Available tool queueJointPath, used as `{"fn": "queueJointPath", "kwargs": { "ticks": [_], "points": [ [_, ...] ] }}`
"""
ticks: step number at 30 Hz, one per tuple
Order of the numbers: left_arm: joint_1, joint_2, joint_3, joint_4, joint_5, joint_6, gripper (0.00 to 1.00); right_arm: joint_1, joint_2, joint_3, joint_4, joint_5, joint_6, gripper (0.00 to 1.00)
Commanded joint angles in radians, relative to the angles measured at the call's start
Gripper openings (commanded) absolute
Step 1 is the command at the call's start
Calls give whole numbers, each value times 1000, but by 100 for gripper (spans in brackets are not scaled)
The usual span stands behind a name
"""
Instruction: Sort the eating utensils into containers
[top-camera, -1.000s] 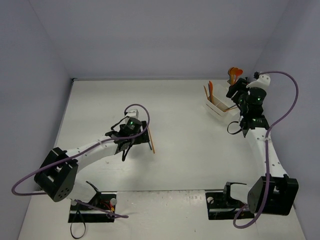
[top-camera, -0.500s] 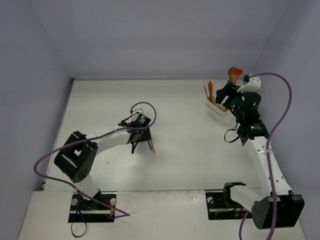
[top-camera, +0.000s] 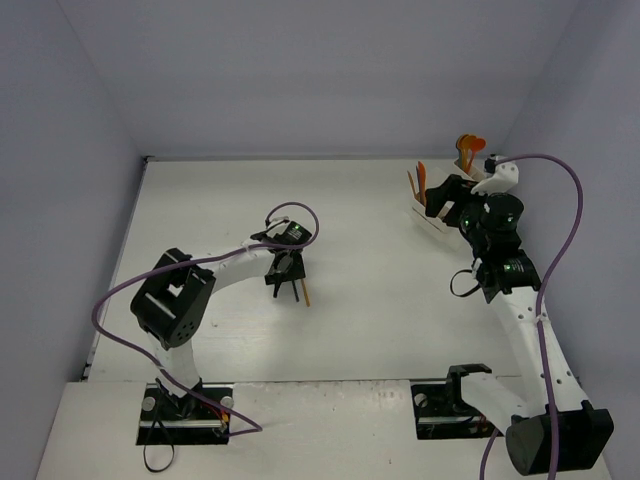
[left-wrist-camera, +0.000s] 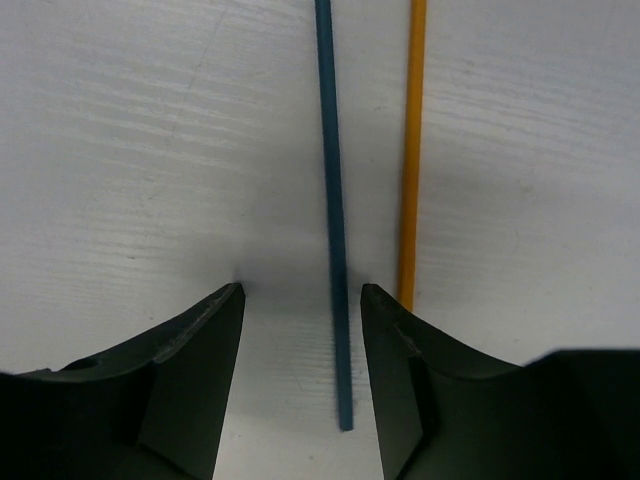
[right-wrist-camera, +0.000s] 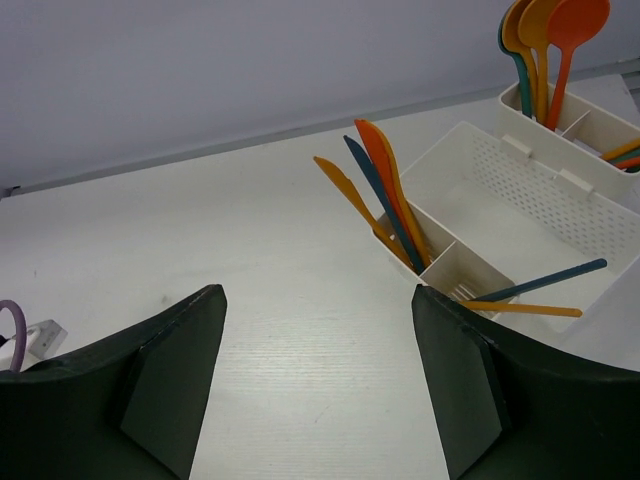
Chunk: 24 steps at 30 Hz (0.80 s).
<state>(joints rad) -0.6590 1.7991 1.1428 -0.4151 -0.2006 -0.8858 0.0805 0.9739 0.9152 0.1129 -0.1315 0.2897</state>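
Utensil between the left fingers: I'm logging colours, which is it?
The utensil is dark teal; left wrist view shows it best.

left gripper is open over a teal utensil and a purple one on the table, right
No, not purple: the left wrist view shows the left gripper open over a teal utensil and an orange utensil on the table.

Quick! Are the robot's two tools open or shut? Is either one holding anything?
Left tool: open around the teal utensil on the table, not gripping it.
Right tool: open, holding nothing.
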Motion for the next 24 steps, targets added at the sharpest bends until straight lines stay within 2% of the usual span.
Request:
{"fn": "queueJointPath", "kwargs": {
  "ticks": [1,6,12,18,20,24],
  "points": [
    [-3,10,51,-54,-10,-40,47,16,-28,-11,56,-6,-2,73],
    [-22,47,73,-108,-5,-42,33,32,-39,-17,56,0,-7,74],
    [-24,-10,-3,-128,-19,-35,2,48,-52,-14,52,-16,-20,74],
    [-24,-164,-79,-122,-85,30,0,73,-1,42,47,-168,-33,74],
    [-27,-222,-102,-64,-86,106,0,82,27,56,48,-208,-18,74],
    [-46,-441,-153,121,-47,293,0,125,93,106,50,-320,29,74]
  ]
}}
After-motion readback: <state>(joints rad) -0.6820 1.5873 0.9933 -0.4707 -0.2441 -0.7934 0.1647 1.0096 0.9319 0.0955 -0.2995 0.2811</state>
